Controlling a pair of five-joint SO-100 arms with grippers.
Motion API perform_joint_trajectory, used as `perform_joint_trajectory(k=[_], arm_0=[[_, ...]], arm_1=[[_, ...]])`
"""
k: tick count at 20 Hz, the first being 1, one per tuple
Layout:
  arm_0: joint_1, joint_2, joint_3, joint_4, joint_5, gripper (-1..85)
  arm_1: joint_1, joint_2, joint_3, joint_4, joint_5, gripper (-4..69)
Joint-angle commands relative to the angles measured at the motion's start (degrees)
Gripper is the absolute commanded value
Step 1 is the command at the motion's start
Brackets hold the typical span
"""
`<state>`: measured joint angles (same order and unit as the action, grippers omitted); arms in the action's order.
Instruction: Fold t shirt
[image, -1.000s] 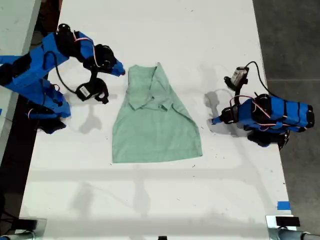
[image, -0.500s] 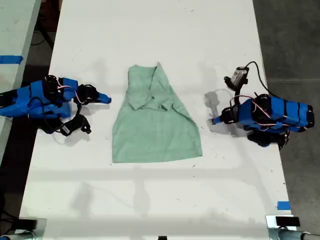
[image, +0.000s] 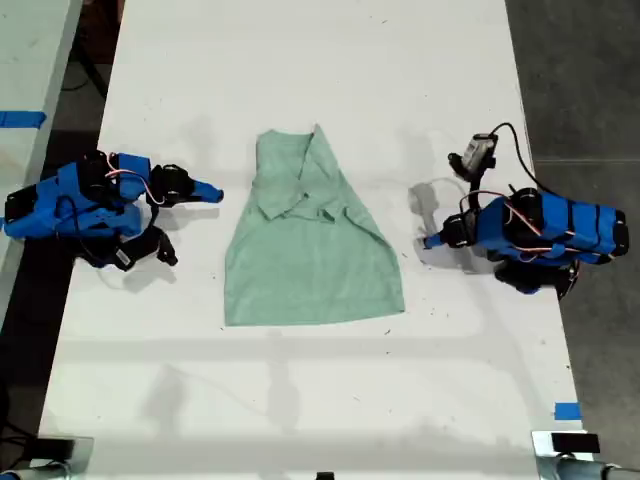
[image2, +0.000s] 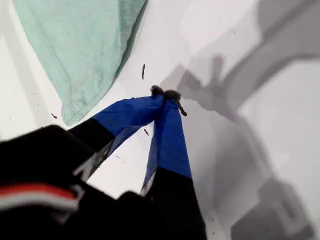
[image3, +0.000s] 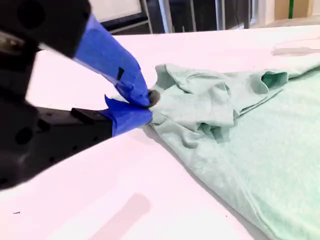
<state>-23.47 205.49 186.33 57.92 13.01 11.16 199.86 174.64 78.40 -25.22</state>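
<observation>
The t shirt (image: 310, 250) is laid flat about the middle of the table (image: 300, 60), well in from every edge. Its hem is spread wide on the side toward the table's near edge in the exterior view. The end toward the far edge is drawn in narrow, with the sleeves and collar folded over onto the body. In the second wrist view that folded part is seen as a rumpled, layered bunch.

My first gripper (image: 428, 241) is parked low over the table between the shirt and the table edge on the exterior view's right. Its jaws are pressed together at the tips with nothing between them, and the shirt's edge is seen just beside it but not touched.

My second gripper (image: 212, 194) is held low on the other side, toward the table edge on the exterior view's left. It is pointed at the bunched sleeve area, its jaws are likewise brought together on nothing, and a strip of bare table is left between its tips and the cloth.

The sleeve folds are judged to be done, and the step in hand looks like a pause between folds with no cloth gripped. For the next move, both claws would need to be opened and one end of the shirt pinched at its two corners. That end would then be carried evenly over the other, so the thin fabric is not dragged or the folded sleeves pulled loose.
</observation>
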Motion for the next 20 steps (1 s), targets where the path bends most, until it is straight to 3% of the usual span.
perform_joint_trajectory(k=[1, 20], arm_0=[[0.62, 0.53, 2.37, 0.0, 0.44, -0.3], [0.44, 0.53, 2.37, 0.0, 1.32, -0.3]], arm_1=[[-0.26, 0.7, 2.37, 0.35, 0.44, -1.5], [0.35, 0.7, 2.37, 0.44, 0.53, -1.5]])
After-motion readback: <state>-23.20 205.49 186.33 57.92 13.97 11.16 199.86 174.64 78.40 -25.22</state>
